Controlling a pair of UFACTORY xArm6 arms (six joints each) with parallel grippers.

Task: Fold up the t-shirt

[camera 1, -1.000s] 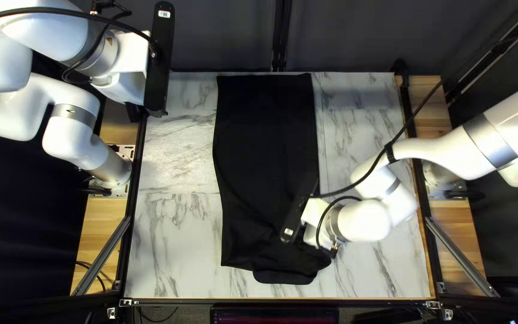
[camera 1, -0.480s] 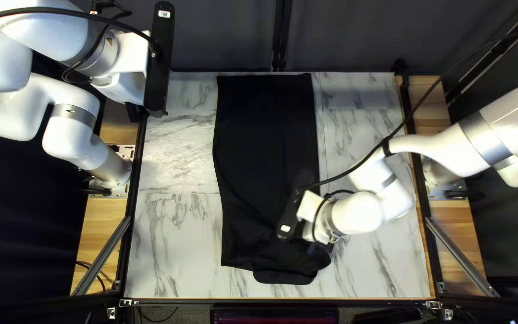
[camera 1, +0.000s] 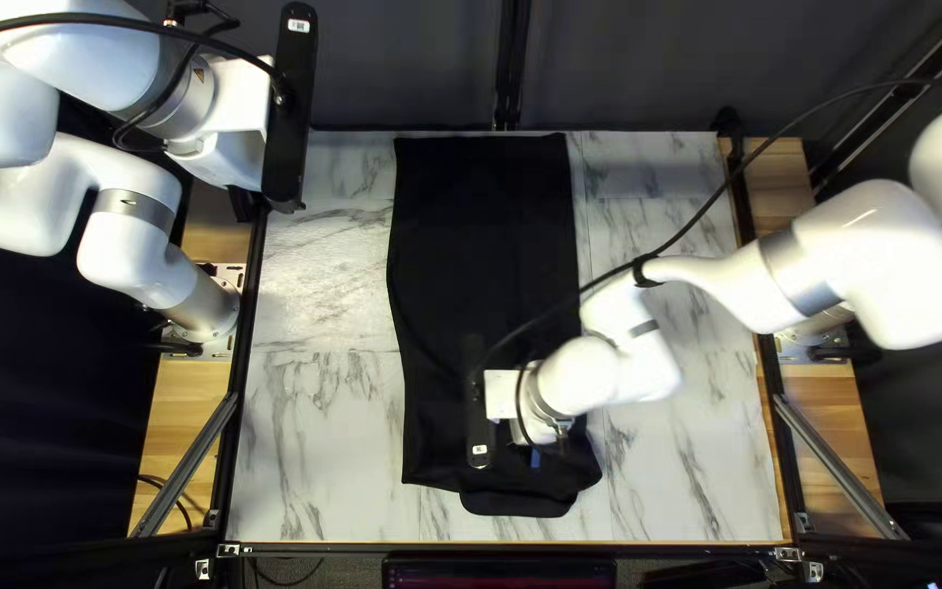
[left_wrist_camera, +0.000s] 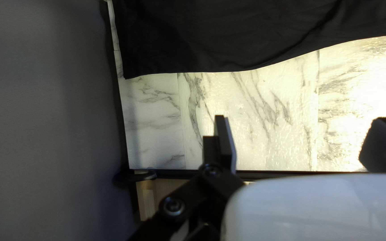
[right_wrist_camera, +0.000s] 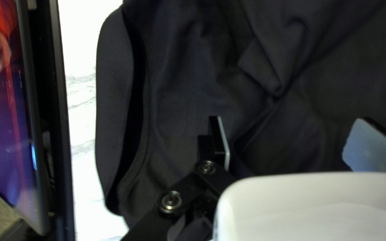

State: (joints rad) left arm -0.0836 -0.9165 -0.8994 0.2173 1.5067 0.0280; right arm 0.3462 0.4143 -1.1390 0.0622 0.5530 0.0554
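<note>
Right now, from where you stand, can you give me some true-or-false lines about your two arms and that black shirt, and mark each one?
1. The black shirt lies on the marble-patterned table. True.
2. My left tool is pinching the shirt. False: my left tool is open, its fingers apart and off to the side of the shirt.
3. My right tool is open over the shirt. True.
4. The collar is at the table's far edge. False: the collar is toward the near edge.
5. A dark curtain hangs behind the table's far edge. True.
</note>
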